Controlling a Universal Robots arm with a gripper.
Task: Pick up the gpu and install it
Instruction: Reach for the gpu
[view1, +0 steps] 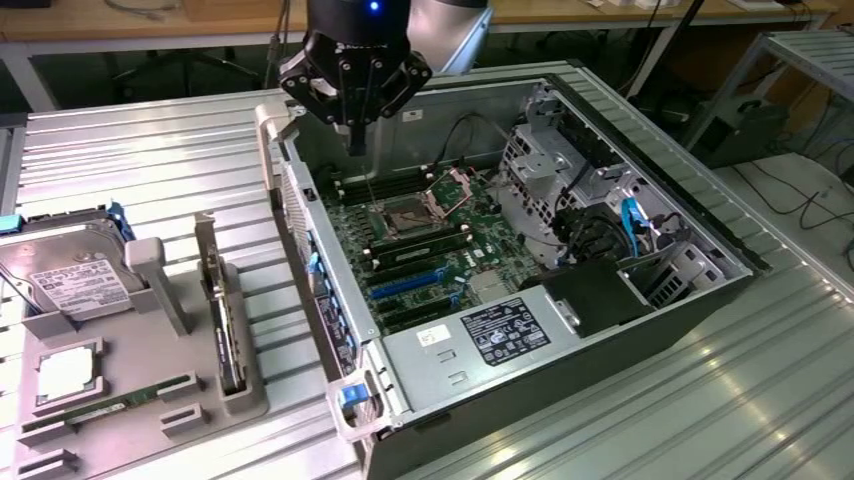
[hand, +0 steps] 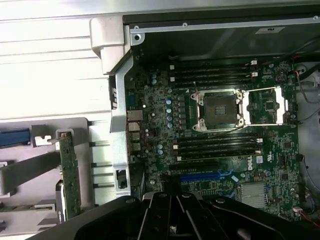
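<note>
The gpu (view1: 227, 325) stands on edge in a grey holder (view1: 174, 390) on the exterior view's left, its silver bracket (view1: 207, 250) upright at the far end. From the wrist camera the gpu (hand: 69, 175) appears as a narrow green board beside the case wall. My gripper (view1: 356, 138) hangs above the far corner of the open computer case (view1: 334, 330), over the motherboard (view1: 441, 255), well apart from the gpu. Its fingers are shut together with nothing between them. In the wrist view my gripper (hand: 172, 217) sits at the bottom edge.
A silver hard drive (view1: 74, 280), a processor chip (view1: 64, 372) and a green memory stick (view1: 100, 410) rest in the same holder. Inside the case are the open processor socket (hand: 218, 109), memory slots (hand: 215, 145), a power supply (view1: 494, 335) and drive cages (view1: 587, 200).
</note>
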